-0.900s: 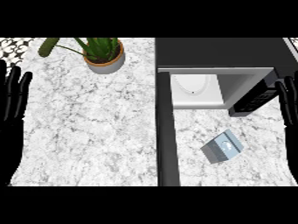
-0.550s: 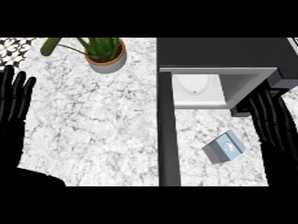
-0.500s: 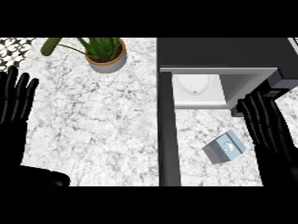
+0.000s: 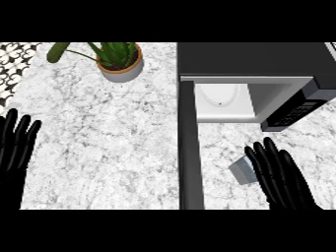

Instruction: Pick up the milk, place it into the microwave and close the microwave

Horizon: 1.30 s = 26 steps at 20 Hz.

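Observation:
The milk (image 4: 241, 171) is a small grey-white carton lying on the marble counter in front of the microwave; only its left part shows. My right hand (image 4: 280, 178) is open, fingers straight, over the carton's right side and hiding it. The black microwave (image 4: 261, 66) stands at the back right with its white cavity (image 4: 225, 101) exposed. Its door (image 4: 188, 147) is swung open and runs as a dark strip toward me, just left of the carton. My left hand (image 4: 7, 147) rests open at the left edge, fingers up.
A potted green plant (image 4: 119, 61) in a terracotta pot stands at the back left. The microwave's control panel (image 4: 298, 112) faces the counter on the right. Marble counter (image 4: 105, 138) stretches between my left hand and the door.
My right hand has come in from the right edge and moved left and down over the milk carton. My left hand has dropped lower along the left edge.

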Tool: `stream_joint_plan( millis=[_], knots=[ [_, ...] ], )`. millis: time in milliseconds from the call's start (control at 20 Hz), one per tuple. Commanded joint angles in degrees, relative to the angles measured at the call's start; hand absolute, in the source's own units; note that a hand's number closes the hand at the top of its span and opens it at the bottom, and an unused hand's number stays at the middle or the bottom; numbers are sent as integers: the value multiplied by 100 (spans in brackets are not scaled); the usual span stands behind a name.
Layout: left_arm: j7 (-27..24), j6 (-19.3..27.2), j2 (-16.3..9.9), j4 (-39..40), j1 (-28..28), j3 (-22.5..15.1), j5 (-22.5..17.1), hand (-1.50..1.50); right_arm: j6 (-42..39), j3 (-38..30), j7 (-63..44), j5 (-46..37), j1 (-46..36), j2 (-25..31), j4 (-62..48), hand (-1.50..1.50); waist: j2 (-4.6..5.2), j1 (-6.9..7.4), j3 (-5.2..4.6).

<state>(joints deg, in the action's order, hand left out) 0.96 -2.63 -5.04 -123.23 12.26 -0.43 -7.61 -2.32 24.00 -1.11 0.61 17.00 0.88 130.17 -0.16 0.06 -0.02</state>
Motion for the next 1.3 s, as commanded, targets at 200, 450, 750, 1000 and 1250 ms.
stream_joint_plan(
  millis=[200,450,750,1000,1250],
  knots=[
    [-702,-504,187,-429,1383,-294,46,-150,585,490,623,-819,555,-84,-223,-150,0,18,1],
    [-858,-527,207,-522,1670,-217,37,-150,1054,420,867,-1490,754,-62,-215,-150,-3,14,0],
    [-1080,-702,241,-515,1939,-178,31,-150,1527,-203,859,-1232,8,-86,-843,-150,11,27,2],
    [-1359,-993,148,-735,2498,-154,-17,-150,1174,-1053,1613,-678,23,166,-1602,-150,7,45,3],
    [-1296,-982,210,-499,2228,-21,-50,-150,1395,-868,2187,-808,311,74,-2225,-150,9,8,3]
  ],
)
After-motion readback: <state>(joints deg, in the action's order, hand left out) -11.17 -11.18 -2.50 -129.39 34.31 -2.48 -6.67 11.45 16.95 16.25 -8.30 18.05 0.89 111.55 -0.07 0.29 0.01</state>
